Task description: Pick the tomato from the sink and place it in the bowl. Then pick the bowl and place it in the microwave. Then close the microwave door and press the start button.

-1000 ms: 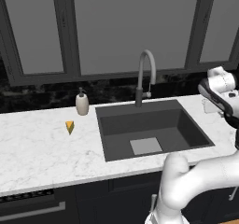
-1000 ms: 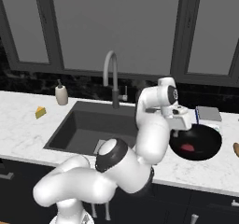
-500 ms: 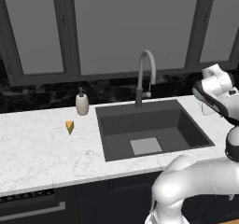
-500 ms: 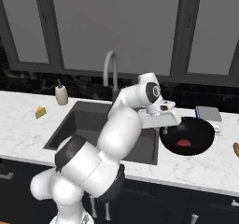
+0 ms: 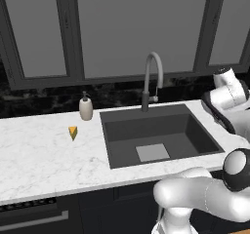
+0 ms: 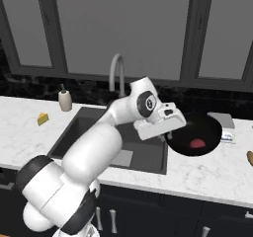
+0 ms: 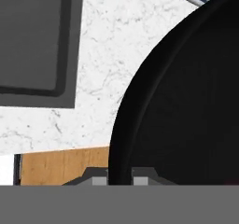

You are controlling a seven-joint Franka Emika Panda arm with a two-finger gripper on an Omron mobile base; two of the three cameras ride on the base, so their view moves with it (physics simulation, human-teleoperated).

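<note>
My gripper [image 6: 170, 132] is shut on the left rim of the black bowl [image 6: 202, 132] and holds it just above the marble counter, right of the sink [image 6: 81, 132]. The small red tomato [image 6: 196, 143] lies inside the bowl. In the hand view the bowl [image 7: 186, 101] covers the right side and its rim runs down between my fingertips, with my gripper [image 7: 119, 178] clamped on it; a corner of the sink [image 7: 37, 41] lies at upper left. The left base view shows the sink [image 5: 122, 130] with its light plate [image 5: 152, 152] at the bottom. The microwave is out of view.
An arched faucet [image 5: 151, 77] stands behind the basin. A soap dispenser [image 5: 86, 107] and a yellow wedge [image 5: 72, 132] sit on the counter left of it. Behind the bowl lies a flat grey item [image 6: 221, 120], and a brown object [image 6: 249, 158] shows at the right edge.
The arm has swung round and the bowl, with the tomato in it, has risen a little and shifted left toward the sink. The gripper stays shut on the rim.
</note>
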